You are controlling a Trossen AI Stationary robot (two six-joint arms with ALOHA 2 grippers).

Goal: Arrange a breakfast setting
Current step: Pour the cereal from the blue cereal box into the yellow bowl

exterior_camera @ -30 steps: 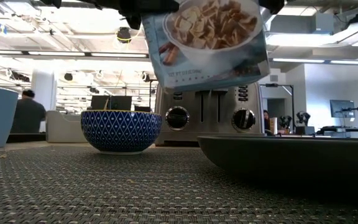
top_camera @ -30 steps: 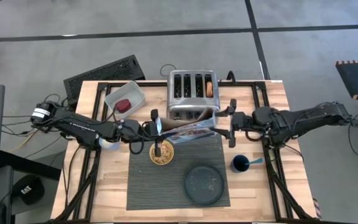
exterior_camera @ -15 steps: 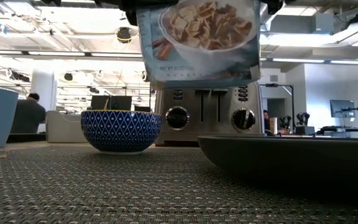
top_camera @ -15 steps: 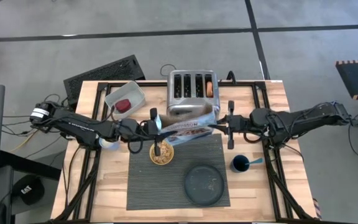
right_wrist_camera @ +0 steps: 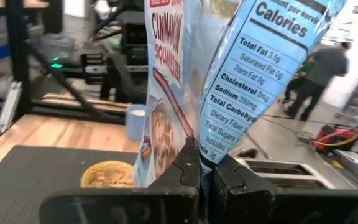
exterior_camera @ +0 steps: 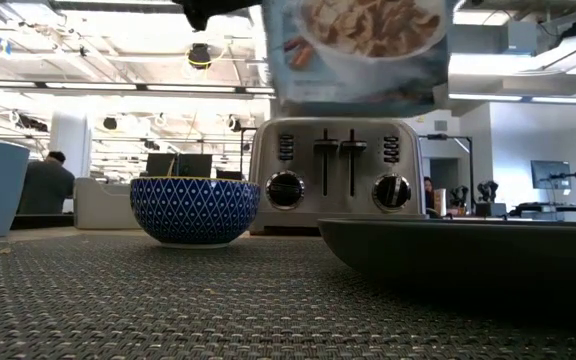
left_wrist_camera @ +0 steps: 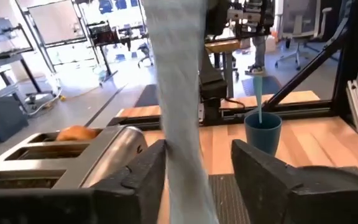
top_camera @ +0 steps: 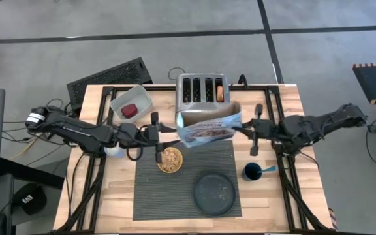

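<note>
**Handing the cereal bag to one arm**

The right gripper (right_wrist_camera: 201,163) is pinched tight on the cereal bag (top_camera: 209,127), held above the placemat (top_camera: 187,179) beside the filled bowl (top_camera: 170,159). The left gripper (left_wrist_camera: 197,165) fingers stand apart around it, not gripping. Carry it level, clear of the toaster (top_camera: 203,94).

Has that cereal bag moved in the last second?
Yes. The cereal bag has shifted toward the right arm's side: it was nearer the yellow bowl, and still hangs before the toaster.

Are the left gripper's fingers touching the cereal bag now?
Apart. In the left wrist view the fingers of the left gripper stand either side of the cereal bag, with gaps.
</note>
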